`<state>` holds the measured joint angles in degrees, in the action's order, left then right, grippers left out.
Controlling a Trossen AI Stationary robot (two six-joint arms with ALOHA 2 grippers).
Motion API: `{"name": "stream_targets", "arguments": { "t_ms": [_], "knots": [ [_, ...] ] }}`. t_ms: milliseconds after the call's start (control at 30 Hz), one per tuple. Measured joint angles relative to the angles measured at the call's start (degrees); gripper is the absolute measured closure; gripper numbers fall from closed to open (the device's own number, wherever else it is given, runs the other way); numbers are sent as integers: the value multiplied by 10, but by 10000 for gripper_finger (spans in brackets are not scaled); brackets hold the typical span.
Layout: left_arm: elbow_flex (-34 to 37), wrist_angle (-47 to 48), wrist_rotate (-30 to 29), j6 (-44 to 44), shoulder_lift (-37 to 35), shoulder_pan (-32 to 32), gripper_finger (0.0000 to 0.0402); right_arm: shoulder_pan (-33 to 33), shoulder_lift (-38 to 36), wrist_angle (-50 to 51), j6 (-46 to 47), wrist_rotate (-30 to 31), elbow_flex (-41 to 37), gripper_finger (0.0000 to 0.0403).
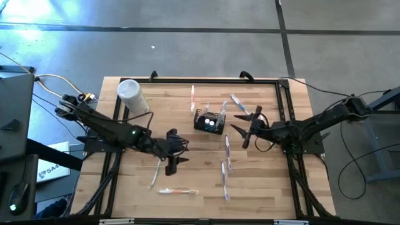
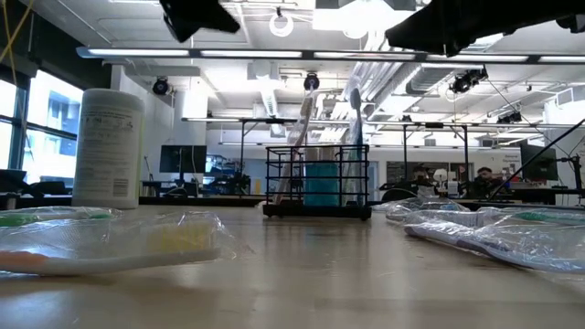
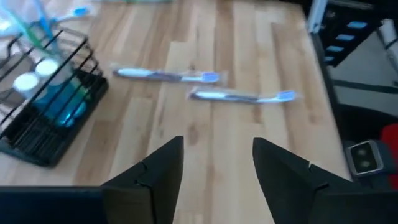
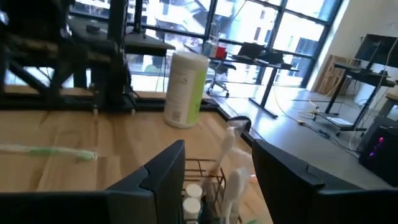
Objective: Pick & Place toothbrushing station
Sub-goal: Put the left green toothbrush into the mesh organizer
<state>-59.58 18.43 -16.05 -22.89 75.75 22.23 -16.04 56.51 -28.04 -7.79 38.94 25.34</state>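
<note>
The toothbrushing station, a black wire-mesh caddy (image 1: 209, 121), stands on its base at the middle of the wooden table (image 1: 269, 187). It holds upright toothbrushes and something blue (image 2: 320, 183). My left gripper (image 1: 174, 150) hovers open to the caddy's near left, above bare wood, with the caddy (image 3: 50, 106) off to one side of its fingers. My right gripper (image 1: 245, 127) hovers open just right of the caddy. Its view looks level over the caddy's top (image 4: 205, 186). Neither gripper has anything between its fingers.
A white cylindrical container (image 1: 132, 95) stands at the far left. Wrapped toothbrushes lie scattered: one behind the caddy (image 1: 193, 99), one at the far right (image 1: 239, 103), two to the near right (image 1: 226, 164), two at the near left (image 1: 178, 191). Black rails (image 1: 287, 106) edge the table.
</note>
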Motion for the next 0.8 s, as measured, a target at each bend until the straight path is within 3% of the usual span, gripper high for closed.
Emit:
{"name": "stream_targets", "arguments": {
  "t_ms": [100, 267, 500, 633, 800],
  "knots": [
    [-20, 28, 1, -18, 0, 13, 215, -13, 0, 10, 3, 0, 0, 222],
    [-74, 173, 9, -106, 7, 37, 216, -52, 0, 11, 19, -3, 0, 222],
    [-88, 308, 82, -332, 53, 53, 216, -84, 0, 27, 59, -66, 0, 222],
    [-88, 349, 88, -479, 92, 51, 216, -83, 0, 16, 58, -70, 0, 222],
    [-88, 364, 84, -572, 141, 44, 216, -84, 5, 42, 94, -81, 0, 222]
  ]
}}
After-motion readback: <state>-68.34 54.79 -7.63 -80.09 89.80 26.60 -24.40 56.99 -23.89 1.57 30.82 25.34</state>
